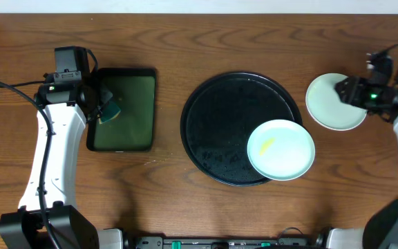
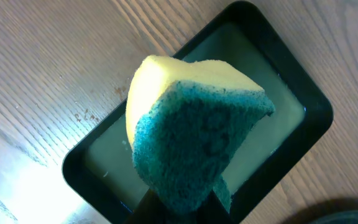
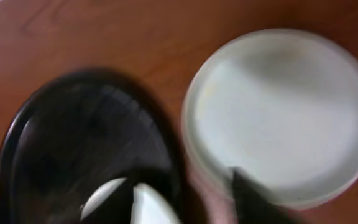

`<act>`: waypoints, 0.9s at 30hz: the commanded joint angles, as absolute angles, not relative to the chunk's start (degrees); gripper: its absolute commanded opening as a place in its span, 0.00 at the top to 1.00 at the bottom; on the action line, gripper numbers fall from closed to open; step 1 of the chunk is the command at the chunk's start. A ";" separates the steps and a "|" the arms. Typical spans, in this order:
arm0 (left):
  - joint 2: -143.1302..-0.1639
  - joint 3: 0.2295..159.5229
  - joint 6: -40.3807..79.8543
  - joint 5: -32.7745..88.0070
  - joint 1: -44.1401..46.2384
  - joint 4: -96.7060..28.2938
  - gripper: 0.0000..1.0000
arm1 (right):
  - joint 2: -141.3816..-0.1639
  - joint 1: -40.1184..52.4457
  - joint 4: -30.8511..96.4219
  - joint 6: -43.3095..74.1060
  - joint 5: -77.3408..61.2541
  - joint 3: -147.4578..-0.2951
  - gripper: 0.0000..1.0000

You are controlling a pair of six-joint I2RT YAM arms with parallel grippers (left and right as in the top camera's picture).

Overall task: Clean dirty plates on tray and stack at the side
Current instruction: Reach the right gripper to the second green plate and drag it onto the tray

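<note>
The round black tray (image 1: 213,111) lies mid-table, seen blurred in the right wrist view as the tray (image 3: 61,137). A pale plate (image 1: 280,149) with a yellow smear rests on its lower right part, overlapping the rim. Another pale plate (image 1: 327,111) lies flat on the table to the right of the tray; it is the plate (image 3: 291,106) in the right wrist view. My right gripper (image 1: 342,88) hovers over it, open, its jaws (image 3: 185,202) well above the plate. My left gripper (image 1: 106,107) is shut on a yellow and teal sponge (image 2: 191,124) above a green tray.
A rectangular dark-green tray (image 1: 133,114) with a black rim lies on the left, under the sponge; in the left wrist view it is the green tray (image 2: 278,118). Bare wood tabletop (image 1: 164,180) surrounds both trays.
</note>
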State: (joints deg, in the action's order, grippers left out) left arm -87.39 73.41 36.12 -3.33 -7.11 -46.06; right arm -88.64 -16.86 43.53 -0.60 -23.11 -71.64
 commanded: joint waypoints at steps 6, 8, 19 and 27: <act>-87.24 72.71 35.57 -3.46 -7.38 -46.02 0.92 | -85.19 -9.41 57.89 3.44 -7.73 -70.57 0.30; -87.24 72.71 35.57 -3.46 -7.38 -46.02 0.92 | -83.31 -8.34 58.61 6.26 -5.98 -68.40 0.13; -87.24 72.71 35.59 -3.44 -7.38 -44.99 0.92 | -61.41 -5.89 52.56 20.58 -11.44 -49.60 0.01; -87.24 72.71 35.59 -3.42 -7.35 -44.77 0.92 | -60.80 -5.89 55.66 30.33 -8.95 -45.50 0.01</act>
State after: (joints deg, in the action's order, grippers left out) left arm -87.39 73.41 36.12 -3.31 -7.11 -44.84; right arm -59.55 -6.13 54.41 22.57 -11.46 -46.28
